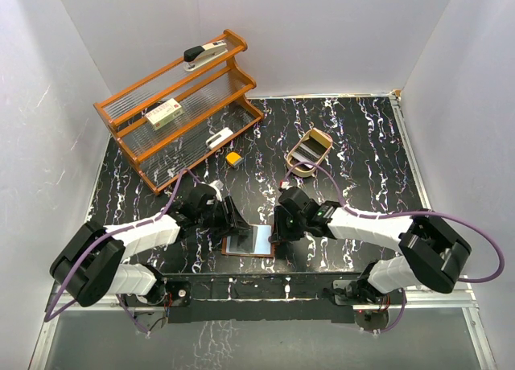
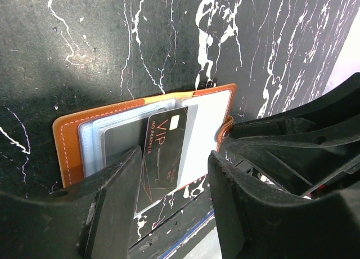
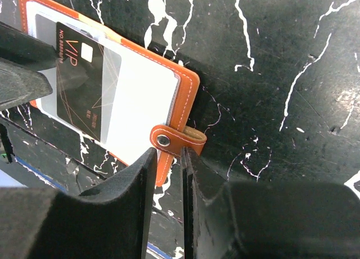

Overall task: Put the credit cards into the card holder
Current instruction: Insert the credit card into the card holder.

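Note:
The card holder (image 1: 248, 243), a reddish-brown leather wallet, lies open on the black marble table near the front edge, between my two grippers. It also shows in the left wrist view (image 2: 70, 141) and the right wrist view (image 3: 188, 81). A dark credit card marked VIP (image 2: 166, 152) sits partly in a clear inner pocket, its lower end lying within the wallet's outline, next to a pale panel (image 3: 140, 101). My left gripper (image 2: 174, 183) is open, its fingers either side of that card end. My right gripper (image 3: 169, 157) has its jaws a narrow gap apart at the closing tab (image 3: 177, 139), with the wallet's edge between them.
A wooden shelf rack (image 1: 181, 104) with a stapler (image 1: 205, 54) and a small box stands at the back left. A yellow-orange block (image 1: 233, 158) and a tan oval wooden tray (image 1: 309, 151) lie behind the wallet. The table's front edge runs just below the wallet.

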Robot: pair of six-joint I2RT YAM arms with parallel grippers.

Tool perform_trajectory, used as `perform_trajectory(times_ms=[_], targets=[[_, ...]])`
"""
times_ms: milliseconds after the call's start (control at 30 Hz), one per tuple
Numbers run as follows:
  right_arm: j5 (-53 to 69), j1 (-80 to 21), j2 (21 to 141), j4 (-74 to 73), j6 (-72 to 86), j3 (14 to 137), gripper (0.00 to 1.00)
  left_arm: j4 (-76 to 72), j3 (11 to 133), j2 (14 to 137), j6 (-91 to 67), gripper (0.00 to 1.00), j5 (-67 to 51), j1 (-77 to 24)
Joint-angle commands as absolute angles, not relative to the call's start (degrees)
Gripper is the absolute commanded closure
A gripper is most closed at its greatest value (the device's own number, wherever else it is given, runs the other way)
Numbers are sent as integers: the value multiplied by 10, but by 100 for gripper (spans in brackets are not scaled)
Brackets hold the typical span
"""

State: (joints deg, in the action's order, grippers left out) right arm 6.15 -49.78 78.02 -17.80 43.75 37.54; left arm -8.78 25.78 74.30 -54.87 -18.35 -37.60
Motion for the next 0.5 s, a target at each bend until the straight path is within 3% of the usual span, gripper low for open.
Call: perform_trajectory(times_ms=[0, 467], targets=[[61, -500, 782, -141, 445, 367, 78, -86, 244, 738, -557, 51, -187, -379], [63, -500, 776, -121, 457, 346, 79, -147, 234, 754, -607, 54, -193, -407]])
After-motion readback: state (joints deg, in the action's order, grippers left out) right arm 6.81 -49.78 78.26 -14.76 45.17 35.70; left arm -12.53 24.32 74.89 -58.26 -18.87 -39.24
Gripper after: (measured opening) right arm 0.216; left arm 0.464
